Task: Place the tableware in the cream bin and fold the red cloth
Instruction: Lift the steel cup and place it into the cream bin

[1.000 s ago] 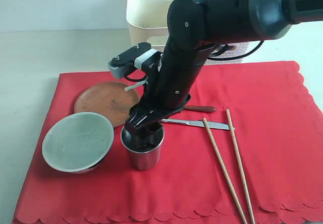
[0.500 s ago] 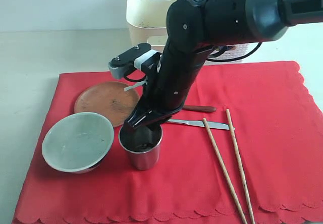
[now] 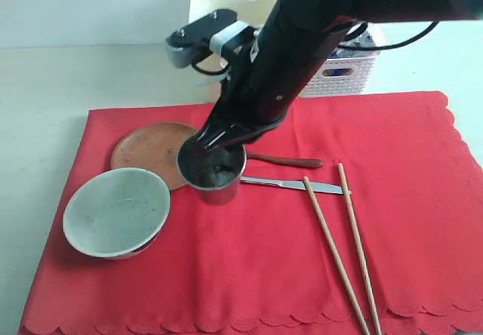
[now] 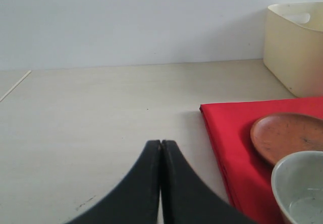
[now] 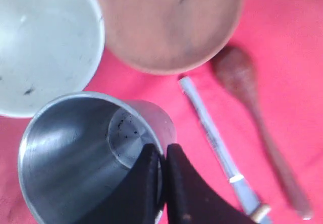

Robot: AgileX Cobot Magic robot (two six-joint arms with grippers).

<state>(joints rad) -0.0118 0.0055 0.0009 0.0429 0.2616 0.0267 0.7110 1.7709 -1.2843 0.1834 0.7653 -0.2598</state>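
A red cloth (image 3: pixel 264 275) with scalloped edges lies spread flat on a pale worktop (image 3: pixel 45 78) and carries the tableware.

The right arm reaches down across the middle of the cloth. The right gripper (image 5: pixel 162 153) is pinched tight on the rim of the steel cup (image 3: pixel 213 184), with one finger inside the cup and one outside. The cup hangs upright from that grip, and in the exterior view it overlaps the near right edge of the round brown plate (image 3: pixel 151 150). Its base is clear of the cloth.

The pale green-white bowl (image 3: pixel 115 210) sits near the cloth's near left corner, just in front of the plate. The dark wooden spoon (image 3: pixel 290 161) and the metal knife (image 3: pixel 294 185) lie side by side at the middle of the cloth, just to the right of the cup. The two chopsticks (image 3: pixel 336 252) lie apart from each other, running toward the cloth's near edge on its right half.

The cream bin (image 3: pixel 219 3) stands on the worktop beyond the cloth's far edge, mostly hidden by the arm. A white lattice basket (image 3: pixel 339 75) stands beside it, to the right.

The left gripper (image 4: pixel 160 144) has its fingers pressed together on nothing. It is over bare worktop beyond the cloth's left edge.
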